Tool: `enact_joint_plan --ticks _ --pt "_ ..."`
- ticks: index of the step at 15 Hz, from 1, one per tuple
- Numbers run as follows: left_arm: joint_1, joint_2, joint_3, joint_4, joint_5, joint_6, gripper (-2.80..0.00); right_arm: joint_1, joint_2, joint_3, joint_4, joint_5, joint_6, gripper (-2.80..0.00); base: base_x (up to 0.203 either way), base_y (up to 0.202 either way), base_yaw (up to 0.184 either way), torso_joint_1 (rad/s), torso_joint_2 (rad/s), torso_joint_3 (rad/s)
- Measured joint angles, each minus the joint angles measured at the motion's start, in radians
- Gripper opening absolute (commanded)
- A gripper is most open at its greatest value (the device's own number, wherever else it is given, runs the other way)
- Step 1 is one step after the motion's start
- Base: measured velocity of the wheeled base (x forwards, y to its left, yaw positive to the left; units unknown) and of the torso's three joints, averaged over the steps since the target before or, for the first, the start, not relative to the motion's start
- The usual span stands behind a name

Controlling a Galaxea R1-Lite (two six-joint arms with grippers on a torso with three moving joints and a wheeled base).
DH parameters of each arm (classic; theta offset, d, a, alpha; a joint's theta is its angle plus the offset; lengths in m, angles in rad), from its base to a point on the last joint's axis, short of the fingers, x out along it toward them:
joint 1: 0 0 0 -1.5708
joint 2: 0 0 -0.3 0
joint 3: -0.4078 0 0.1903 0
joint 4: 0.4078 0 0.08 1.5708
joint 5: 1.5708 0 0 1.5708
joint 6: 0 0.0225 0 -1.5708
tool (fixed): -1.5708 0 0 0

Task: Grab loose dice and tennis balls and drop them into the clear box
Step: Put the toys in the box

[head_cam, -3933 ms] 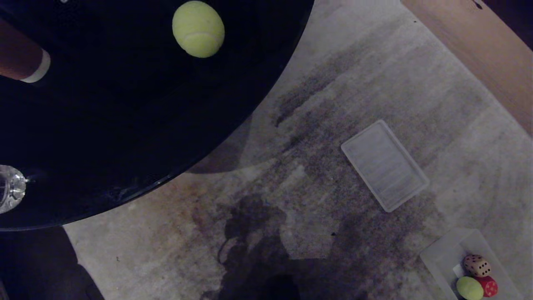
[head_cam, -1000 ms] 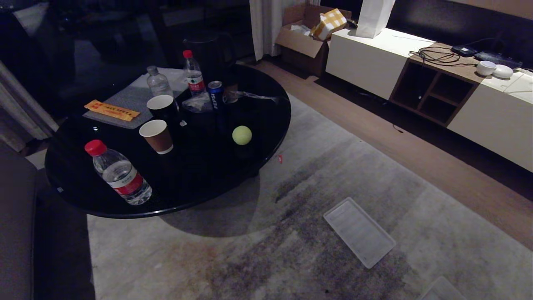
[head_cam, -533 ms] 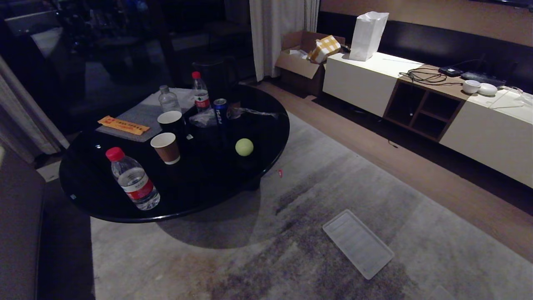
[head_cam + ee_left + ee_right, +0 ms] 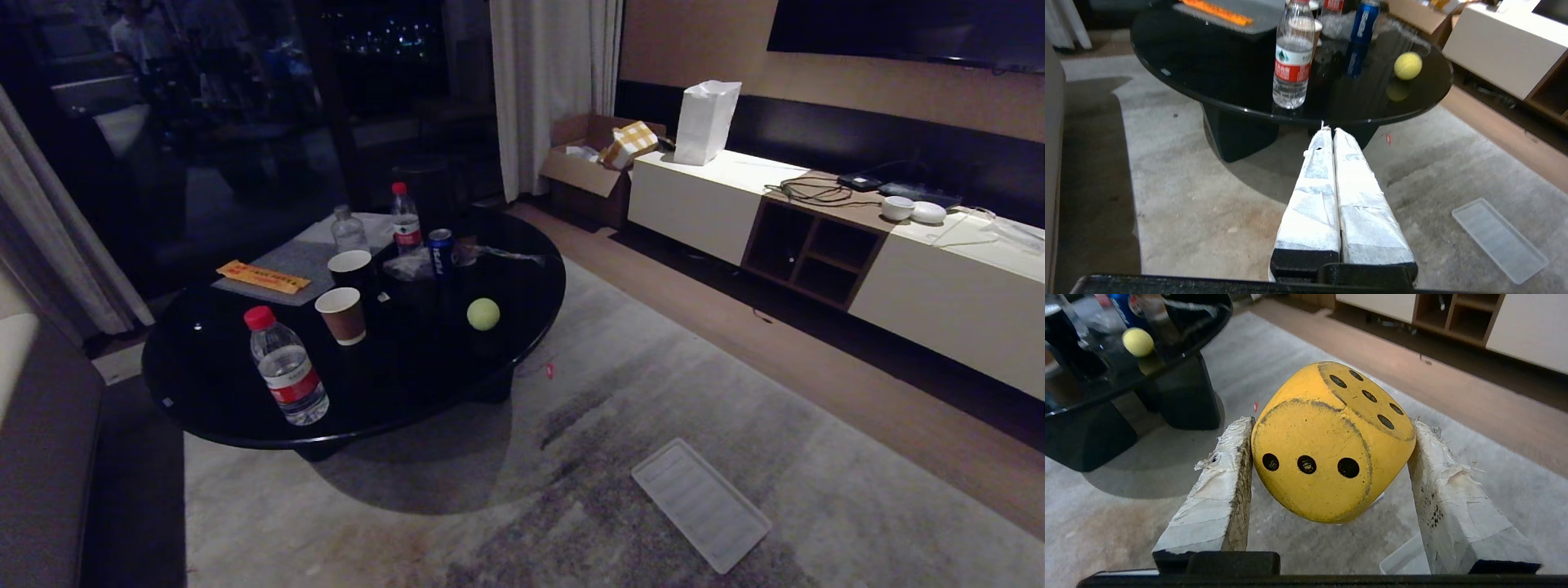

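My right gripper [image 4: 1331, 422] is shut on a yellow die [image 4: 1327, 457] with dark pips, held above the grey rug between its taped fingers. One tennis ball [image 4: 483, 314] lies on the black round table [image 4: 204, 408] near its right edge; the wrist views also show this ball [image 4: 1408, 65] [image 4: 1138, 341]. My left gripper [image 4: 1329, 130] is shut and empty, hanging over the rug before the table. Neither arm is in the head view. A translucent plastic corner [image 4: 1402, 557] shows under the right gripper; I cannot tell whether it is the clear box.
A flat ribbed translucent lid [image 4: 700, 504] lies on the rug. On the table stand water bottles [image 4: 286, 377], paper cups [image 4: 341, 314] and a blue can [image 4: 441, 251]. A sofa edge [image 4: 41, 457] is at left. A low white cabinet [image 4: 939, 302] runs along the right wall.
The head camera has swung up from the rug to the room, so the whole scene has slid down. The box holding dice has left the picture. The tennis ball stays put.
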Motion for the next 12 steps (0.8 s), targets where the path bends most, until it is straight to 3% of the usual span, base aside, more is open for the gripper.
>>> enact_joint_plan --ticks 5,12 --pt "0.000 0.000 0.000 0.000 0.000 0.000 -2.80 0.000 0.000 0.000 0.000 0.000 0.000 -2.80 0.000 0.000 0.000 0.003 0.00 0.189" --pt "0.000 0.000 0.000 0.000 0.000 0.000 -2.80 0.000 0.000 0.000 0.000 0.000 0.000 -2.80 0.000 0.000 0.000 0.002 0.00 0.024"
